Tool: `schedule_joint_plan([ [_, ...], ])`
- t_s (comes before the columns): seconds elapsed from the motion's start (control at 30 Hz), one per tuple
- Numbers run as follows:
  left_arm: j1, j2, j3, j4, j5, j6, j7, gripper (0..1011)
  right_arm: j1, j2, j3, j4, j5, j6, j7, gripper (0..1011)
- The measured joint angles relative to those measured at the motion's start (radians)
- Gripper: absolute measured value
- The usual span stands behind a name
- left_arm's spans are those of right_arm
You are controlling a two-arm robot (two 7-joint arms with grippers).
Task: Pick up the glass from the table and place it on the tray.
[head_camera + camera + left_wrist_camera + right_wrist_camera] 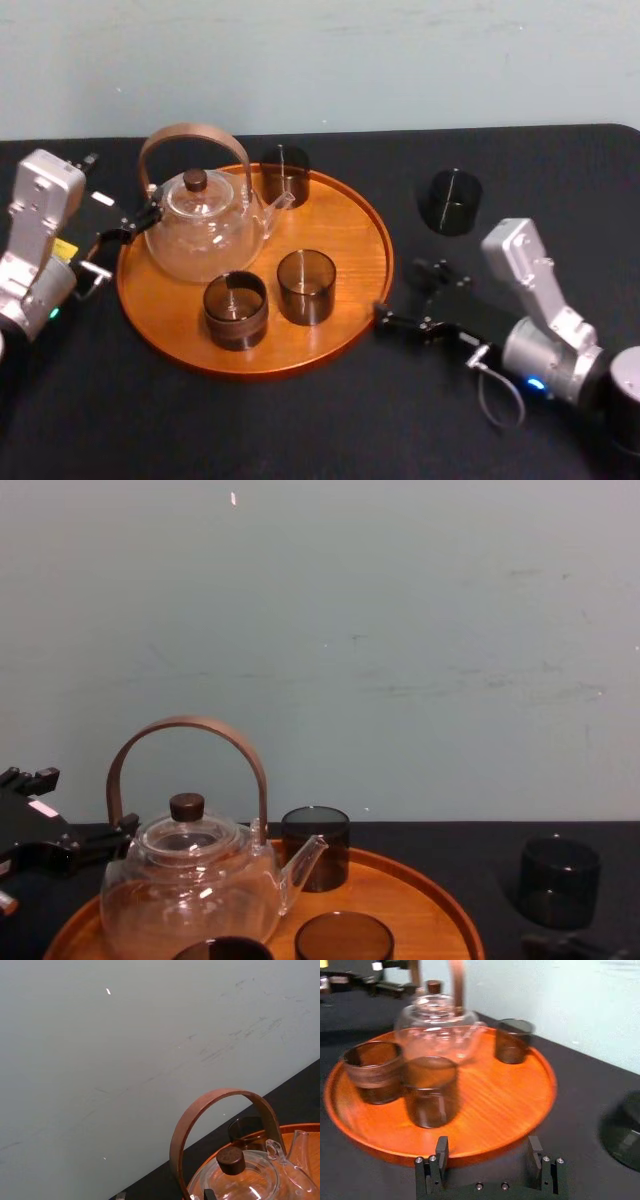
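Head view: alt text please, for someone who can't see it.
One dark glass stands on the black table right of the round wooden tray, which holds a glass teapot and three dark glasses. The open right gripper sits by the tray's right rim; the left gripper is at its left edge.

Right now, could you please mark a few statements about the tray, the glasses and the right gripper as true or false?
1. Three glasses stand on the tray. True.
2. One glass stands on the table, right of the tray. True.
3. The teapot sits on the table, off the tray. False: the teapot stands on the tray.
4. The right gripper holds a glass. False: the right gripper is open and empty, beside the tray's right rim.
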Motion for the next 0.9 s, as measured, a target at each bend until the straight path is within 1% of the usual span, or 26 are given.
schedule_joint_plan([
  [0.23, 0.0, 0.0, 0.0, 0.0, 0.0, 0.0, 0.0, 1009, -0.024, 0.016, 0.074, -0.004, 0.038, -0.018, -0.021, 1002],
  [0.3, 0.0, 0.0, 0.0, 0.0, 0.0, 0.0, 0.0, 1009, -0.026, 0.018, 0.09, -0.004, 0.045, -0.021, -0.025, 1002],
  [0.37, 0.0, 0.0, 0.0, 0.0, 0.0, 0.0, 0.0, 1010, -0.027, 0.021, 0.116, -0.002, 0.057, -0.024, -0.033, 1002],
  [0.5, 0.0, 0.0, 0.0, 0.0, 0.0, 0.0, 0.0, 1010, -0.022, 0.023, 0.147, 0.006, 0.068, -0.023, -0.043, 1002],
  [0.63, 0.0, 0.0, 0.0, 0.0, 0.0, 0.0, 0.0, 1009, -0.013, 0.023, 0.164, 0.019, 0.072, -0.02, -0.05, 1002],
  [0.73, 0.0, 0.0, 0.0, 0.0, 0.0, 0.0, 0.0, 1010, 0.006, 0.018, 0.177, 0.045, 0.076, -0.011, -0.053, 1002],
  [0.9, 0.0, 0.0, 0.0, 0.0, 0.0, 0.0, 0.0, 1010, 0.031, 0.008, 0.183, 0.076, 0.076, -0.002, -0.055, 1002],
])
